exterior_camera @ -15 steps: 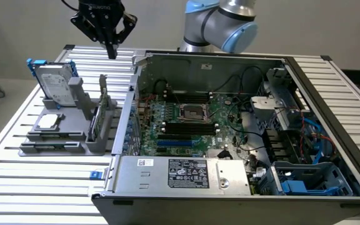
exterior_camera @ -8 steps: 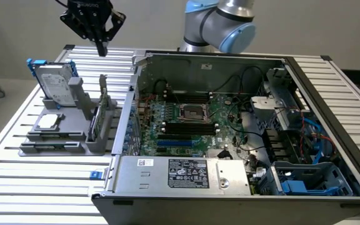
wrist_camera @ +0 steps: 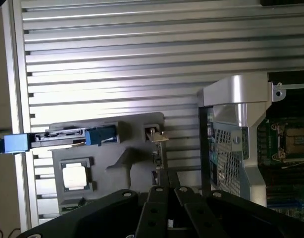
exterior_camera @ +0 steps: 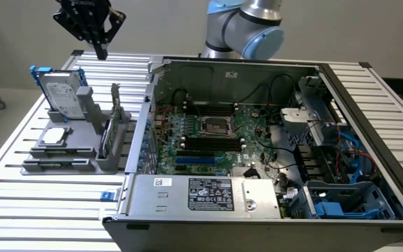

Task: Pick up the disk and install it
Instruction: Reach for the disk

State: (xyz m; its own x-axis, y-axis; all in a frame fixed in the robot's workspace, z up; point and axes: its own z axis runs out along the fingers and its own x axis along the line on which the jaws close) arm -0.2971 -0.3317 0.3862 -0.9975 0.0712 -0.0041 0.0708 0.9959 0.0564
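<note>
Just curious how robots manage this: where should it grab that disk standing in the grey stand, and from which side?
Probably its free upper half, from above, pinching the two broad faces. The disk stands on edge in the grey stand, which covers its lower part.

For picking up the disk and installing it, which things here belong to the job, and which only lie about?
Belong to the job: disk, upright in the grey holder; gripper, raised, apart from it; open computer case.
Only lying about: small square chip on the holder; labelled power-supply box in the case.
</note>
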